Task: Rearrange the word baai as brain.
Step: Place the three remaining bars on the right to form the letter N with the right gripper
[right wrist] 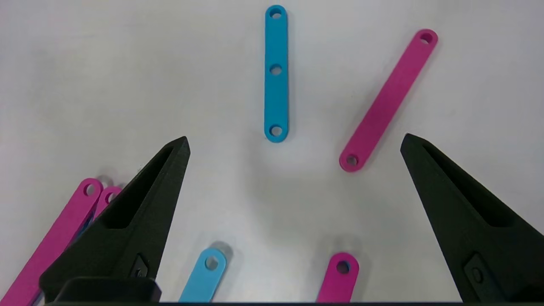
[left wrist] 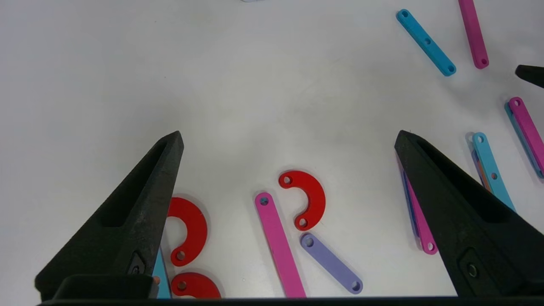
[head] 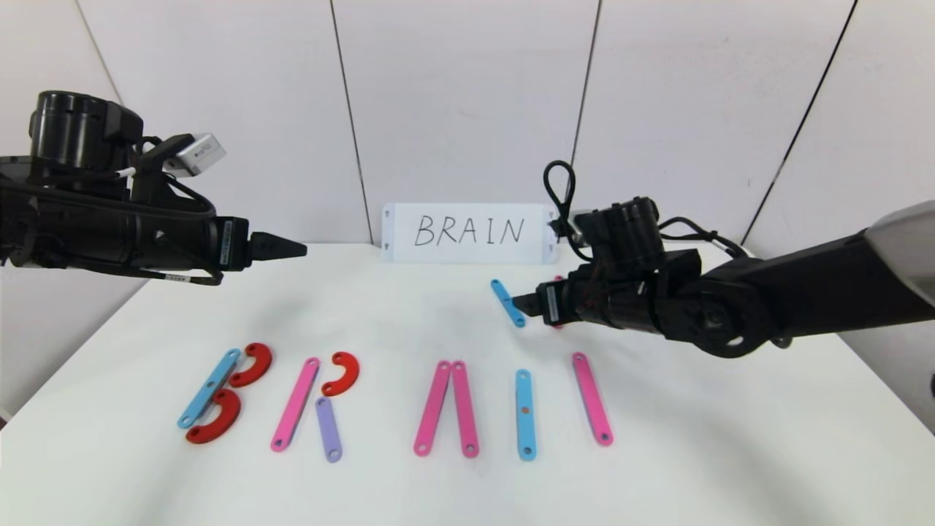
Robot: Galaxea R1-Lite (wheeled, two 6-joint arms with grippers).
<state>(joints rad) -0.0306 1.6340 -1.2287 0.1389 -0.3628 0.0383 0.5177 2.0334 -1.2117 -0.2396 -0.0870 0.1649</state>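
Flat holed pieces lie in a row on the white table. A blue strip (head: 209, 387) with two red arcs (head: 252, 364) makes the first letter. Beside it come a pink strip (head: 295, 403), a red arc (left wrist: 308, 199) and a short purple strip (left wrist: 331, 263). Then follow two leaning pink strips (head: 449, 409), an upright blue strip (head: 525, 414) and a single pink strip (head: 592, 398). My left gripper (left wrist: 289, 136) hovers open and empty above the left letters. My right gripper (right wrist: 295, 140) hangs open and empty farther back, near a loose blue strip (head: 508, 302) and a loose pink strip (right wrist: 389, 100).
A white card (head: 467, 232) with handwritten BRAIN leans against the back wall. The table's left edge (head: 66, 372) runs close to the first letter. Two loose strips lie between the row and the card.
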